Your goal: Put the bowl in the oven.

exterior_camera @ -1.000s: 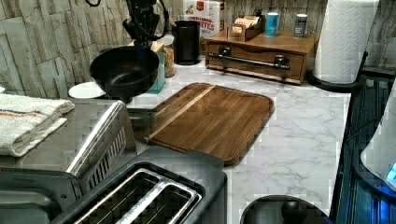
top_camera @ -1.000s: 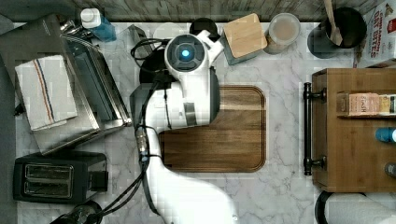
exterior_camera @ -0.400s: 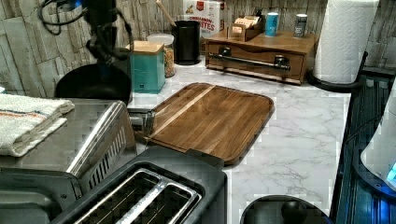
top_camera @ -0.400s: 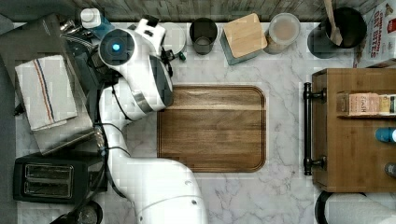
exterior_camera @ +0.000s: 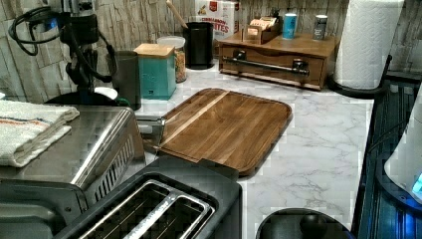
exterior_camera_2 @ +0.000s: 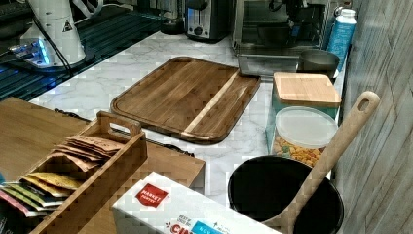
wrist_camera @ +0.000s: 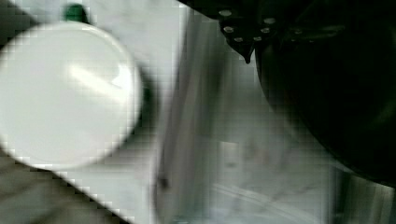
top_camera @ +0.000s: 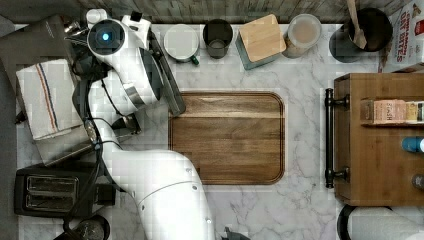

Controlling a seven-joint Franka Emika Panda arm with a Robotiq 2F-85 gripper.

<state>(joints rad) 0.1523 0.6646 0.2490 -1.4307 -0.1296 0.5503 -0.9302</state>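
One finger (wrist_camera: pixel 243 30) of the gripper (exterior_camera: pixel 81 82), black and studded with small screws, lies against the rim of the bowl (wrist_camera: pixel 336 93) in the wrist view; the gripper pinches that rim, with the bowl hanging just below it. In the left view the bowl's dark edge shows past the far side of the oven (exterior_camera: pixel 94 149), under the cabled wrist; in the right view the gripper and bowl sit at the oven's open mouth, above the dropped glass door (exterior_camera_2: pixel 265 63); whether the bowl rests on a rack cannot be told. Just beside the door, on the marble counter (top_camera: pixel 300 210), stands a white mug (top_camera: pixel 181 42); a dark cup (top_camera: pixel 217 37) comes next along the wall, then a teal canister with a wooden lid (top_camera: pixel 262 37). On top of the oven lies a folded striped towel (top_camera: pixel 47 97); a black two-slot toaster (top_camera: pixel 45 190) stands next to the oven; a wooden cutting board (top_camera: pixel 227 137) lies bare at the counter's middle.
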